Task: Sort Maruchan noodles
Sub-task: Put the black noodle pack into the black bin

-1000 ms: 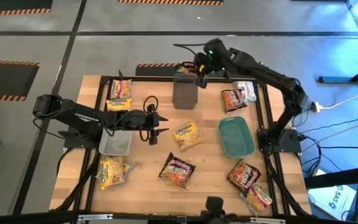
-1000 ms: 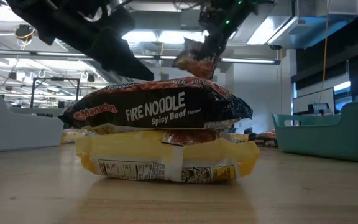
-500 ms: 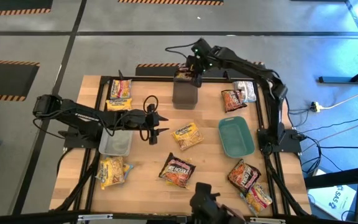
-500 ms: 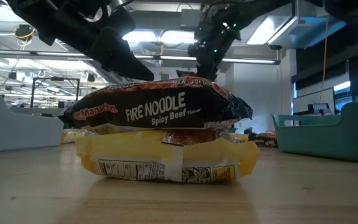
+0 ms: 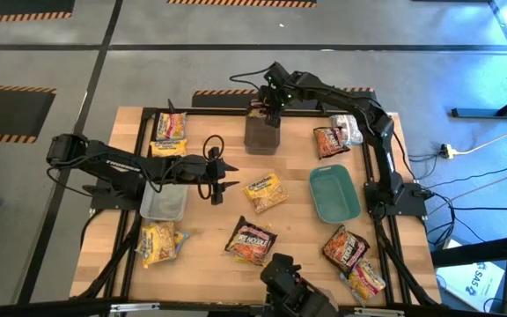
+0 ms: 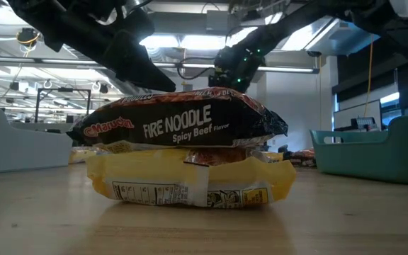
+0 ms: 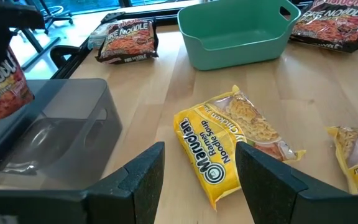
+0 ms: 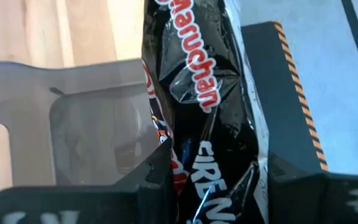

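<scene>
Right gripper (image 5: 266, 104): I see it at the far edge of the desk (image 5: 297, 242), fingers clamped on a dark Fire Noodle packet (image 8: 207, 106), over the far rim of the grey bin (image 5: 262, 134).
Left gripper (image 5: 221, 173): I read its fingers (image 7: 145, 180) as parted, holding nothing, above the desk just beside the yellow chicken packet (image 5: 264, 191).
Second grey bin (image 5: 163, 204): under the left arm.
Teal dish (image 5: 334, 194): right of centre.
Other packets: I count them scattered across the desk; two stacked near the front edge (image 6: 190, 152).
</scene>
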Available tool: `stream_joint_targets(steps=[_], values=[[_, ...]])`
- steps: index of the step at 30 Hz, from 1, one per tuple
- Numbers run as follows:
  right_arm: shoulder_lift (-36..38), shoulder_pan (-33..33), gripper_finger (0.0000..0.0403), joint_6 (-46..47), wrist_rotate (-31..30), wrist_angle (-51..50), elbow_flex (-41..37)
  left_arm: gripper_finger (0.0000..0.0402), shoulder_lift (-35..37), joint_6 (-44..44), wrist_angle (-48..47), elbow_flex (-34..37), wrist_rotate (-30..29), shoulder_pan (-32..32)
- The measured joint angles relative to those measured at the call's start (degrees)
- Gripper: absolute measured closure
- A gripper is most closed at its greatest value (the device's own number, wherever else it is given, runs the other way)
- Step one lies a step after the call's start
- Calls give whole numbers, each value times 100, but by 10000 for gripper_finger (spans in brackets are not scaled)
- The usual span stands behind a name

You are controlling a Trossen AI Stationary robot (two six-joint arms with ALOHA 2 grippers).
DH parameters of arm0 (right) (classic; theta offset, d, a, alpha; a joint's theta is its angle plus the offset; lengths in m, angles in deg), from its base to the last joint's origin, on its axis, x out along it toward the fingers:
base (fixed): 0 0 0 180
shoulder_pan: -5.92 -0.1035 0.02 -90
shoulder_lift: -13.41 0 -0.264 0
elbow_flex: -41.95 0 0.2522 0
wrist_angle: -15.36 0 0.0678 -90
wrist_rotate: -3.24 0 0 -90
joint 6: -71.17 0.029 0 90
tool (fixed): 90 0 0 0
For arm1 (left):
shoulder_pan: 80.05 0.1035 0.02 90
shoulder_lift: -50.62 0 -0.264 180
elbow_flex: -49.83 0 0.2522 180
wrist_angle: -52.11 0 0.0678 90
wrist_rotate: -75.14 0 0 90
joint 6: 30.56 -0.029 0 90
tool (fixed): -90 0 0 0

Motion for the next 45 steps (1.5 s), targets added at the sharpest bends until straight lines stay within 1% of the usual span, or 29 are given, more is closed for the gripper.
stream_joint_targets(steps=[7, 10, 16, 22, 25, 28, 30, 34, 40, 45], values=[[-283, -7, 297, 0, -82, -37, 0, 211, 0, 0, 125, 0, 0, 0], [-367, -7, 292, 29, -68, -54, 0, 211, 0, 0, 127, 0, 165, 0], [-370, -9, 259, 33, -100, -39, -2, 211, 0, -20, 168, 0, 435, -2], [-365, -7, 220, 53, -447, 227, -46, 211, 0, -39, 182, 0, 450, -2], [-365, -7, 211, 55, -456, 330, -46, 211, 0, -40, 184, 0, 450, -2], [-365, -14, 208, 60, -644, 433, -46, 211, 0, -37, 186, 0, 450, -2], [-363, -57, 208, 49, -663, 424, -37, 211, 0, -13, 186, 0, 450, -4], [-322, -125, 208, 33, -669, 108, 213, 211, 0, -11, 188, 0, 450, -4], [-233, -317, 207, 36, -638, -907, 833, 211, 0, 18, 193, 0, 450, -4], [273, -674, 207, 126, -647, -1339, 878, 211, 0, 268, 178, 0, 446, -71]])
